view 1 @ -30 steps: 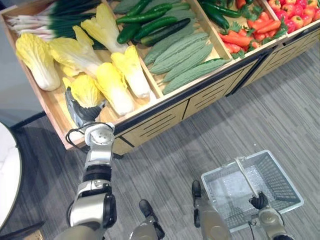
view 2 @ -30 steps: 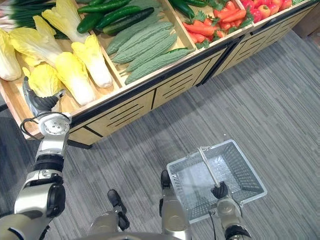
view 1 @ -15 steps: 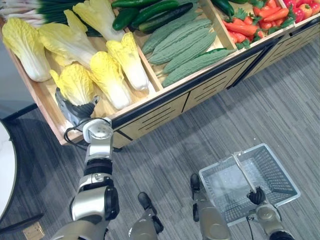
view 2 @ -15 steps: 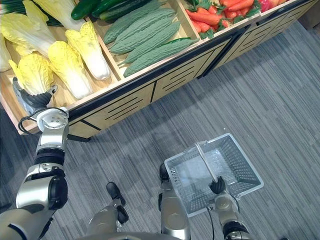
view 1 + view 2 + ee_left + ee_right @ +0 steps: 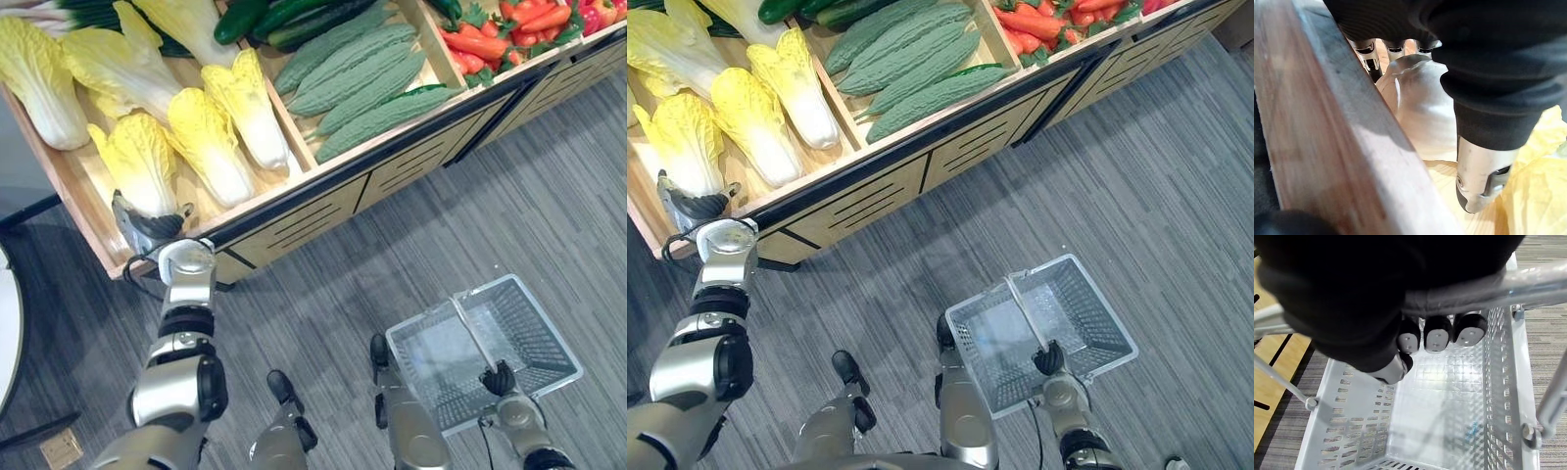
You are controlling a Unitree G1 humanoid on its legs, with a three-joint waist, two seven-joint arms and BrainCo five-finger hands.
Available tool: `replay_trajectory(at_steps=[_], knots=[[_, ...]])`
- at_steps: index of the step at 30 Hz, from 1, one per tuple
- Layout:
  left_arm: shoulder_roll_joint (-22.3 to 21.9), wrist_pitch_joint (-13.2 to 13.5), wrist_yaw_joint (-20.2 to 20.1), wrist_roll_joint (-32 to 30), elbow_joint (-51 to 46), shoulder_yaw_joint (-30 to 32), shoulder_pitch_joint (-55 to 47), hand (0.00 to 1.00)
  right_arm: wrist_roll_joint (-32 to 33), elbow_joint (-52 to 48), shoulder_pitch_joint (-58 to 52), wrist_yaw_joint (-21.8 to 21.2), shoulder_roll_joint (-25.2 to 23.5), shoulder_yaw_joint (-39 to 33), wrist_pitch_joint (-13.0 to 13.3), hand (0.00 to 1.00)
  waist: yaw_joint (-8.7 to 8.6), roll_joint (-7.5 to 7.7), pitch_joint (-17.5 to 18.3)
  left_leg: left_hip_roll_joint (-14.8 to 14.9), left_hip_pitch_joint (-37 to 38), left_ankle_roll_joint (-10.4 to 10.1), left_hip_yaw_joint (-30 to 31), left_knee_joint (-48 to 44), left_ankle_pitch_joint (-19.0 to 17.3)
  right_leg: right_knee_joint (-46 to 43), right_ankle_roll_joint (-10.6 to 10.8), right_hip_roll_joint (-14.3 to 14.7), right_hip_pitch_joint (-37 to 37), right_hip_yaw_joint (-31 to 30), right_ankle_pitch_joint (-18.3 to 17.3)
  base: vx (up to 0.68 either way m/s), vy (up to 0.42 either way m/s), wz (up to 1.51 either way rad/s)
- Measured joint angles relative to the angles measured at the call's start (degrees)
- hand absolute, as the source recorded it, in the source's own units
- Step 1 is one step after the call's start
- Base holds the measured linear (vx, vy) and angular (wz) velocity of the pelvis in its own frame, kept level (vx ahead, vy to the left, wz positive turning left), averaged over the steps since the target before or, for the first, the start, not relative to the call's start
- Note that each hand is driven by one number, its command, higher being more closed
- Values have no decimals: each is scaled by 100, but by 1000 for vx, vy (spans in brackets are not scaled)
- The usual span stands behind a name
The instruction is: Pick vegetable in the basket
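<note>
my left robot hand (image 5: 147, 223) curls round the cabbage (image 5: 138, 166) at its pale base in the wooden bin (image 5: 71, 191), my right robot hand (image 5: 1048, 358) grips the handle (image 5: 1024, 311) of the basket (image 5: 1102, 313), and a loose hold could snag the cabbage on the rim (image 5: 1327, 127).

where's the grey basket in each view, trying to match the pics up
left eye view: basket at lower right, over the grey floor.
right eye view: lower middle, a little right.
right wrist view: its mesh walls and bottom lie under the right robot hand.
left wrist view: looks instead at the left robot hand round a cabbage.
Shared landmark: the basket's handle, with the right robot hand curled round it.
</note>
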State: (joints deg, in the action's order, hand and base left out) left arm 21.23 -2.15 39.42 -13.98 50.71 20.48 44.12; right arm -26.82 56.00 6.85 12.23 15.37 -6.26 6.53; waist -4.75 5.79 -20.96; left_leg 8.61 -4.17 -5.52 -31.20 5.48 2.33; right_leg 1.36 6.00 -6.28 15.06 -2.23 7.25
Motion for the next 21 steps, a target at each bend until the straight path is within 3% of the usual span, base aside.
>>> replay_trajectory(at_steps=[2,3,13,21], knots=[[169,-50,-110,-36,214,-104,186,0,2,1,61,-4,0,13,5,100,4,1,-13,-9,-99,8,8,0,21,1,19,-7,95,1,14,0,0,0],[208,-52,-129,-63,250,-112,208,100,2,2,88,-9,7,13,5,100,2,-4,-31,-9,-102,7,9,0,24,3,20,-8,97,1,16,0,0,0],[798,-216,-530,-276,660,-483,624,100,42,-3,115,-27,48,218,68,100,-3,61,-73,0,-217,17,26,1,108,71,3,-2,183,-2,125,-6,-5,0],[709,-200,-595,-186,658,-516,606,100,41,7,116,-36,35,223,125,100,-78,64,-74,-3,-165,21,24,1,124,70,17,-4,129,-6,157,0,0,0]])
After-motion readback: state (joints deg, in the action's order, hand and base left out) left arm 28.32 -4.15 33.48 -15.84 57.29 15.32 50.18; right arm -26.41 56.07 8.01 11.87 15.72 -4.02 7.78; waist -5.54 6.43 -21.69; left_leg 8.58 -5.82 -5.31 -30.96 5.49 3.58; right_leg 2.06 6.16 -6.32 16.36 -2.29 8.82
